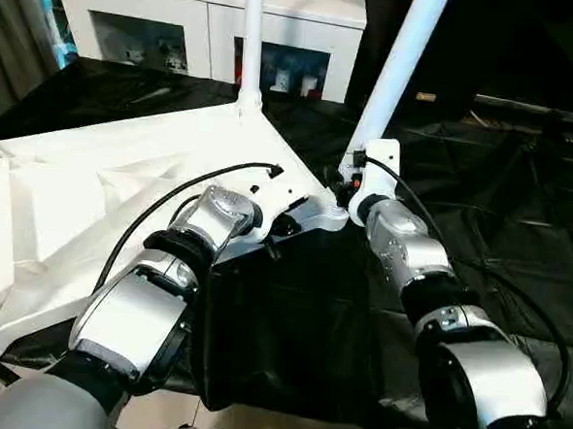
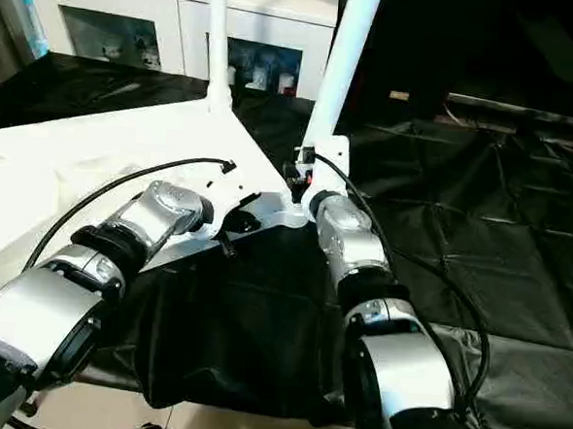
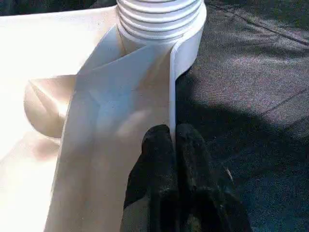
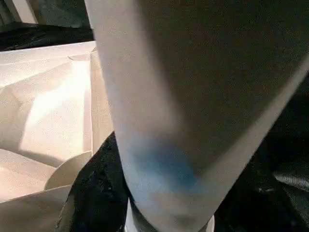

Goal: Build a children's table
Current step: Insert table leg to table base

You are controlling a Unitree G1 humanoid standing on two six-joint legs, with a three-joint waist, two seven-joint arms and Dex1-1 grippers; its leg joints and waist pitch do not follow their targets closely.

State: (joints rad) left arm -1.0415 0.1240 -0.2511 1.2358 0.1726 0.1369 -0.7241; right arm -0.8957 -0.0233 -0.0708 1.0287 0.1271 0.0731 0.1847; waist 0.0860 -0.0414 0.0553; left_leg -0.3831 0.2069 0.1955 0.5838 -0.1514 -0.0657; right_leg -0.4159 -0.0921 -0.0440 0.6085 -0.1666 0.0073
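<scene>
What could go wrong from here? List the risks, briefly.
1. The tilted leg at the right end effector leans, unlike the upright leg. Driven in at that angle, it may jam or cross-thread in the ribbed corner socket.
2. The left end effector pinches only the thin rim wall. Side force from the leg could make it slip and let the tabletop shift on the cloth.
</scene>
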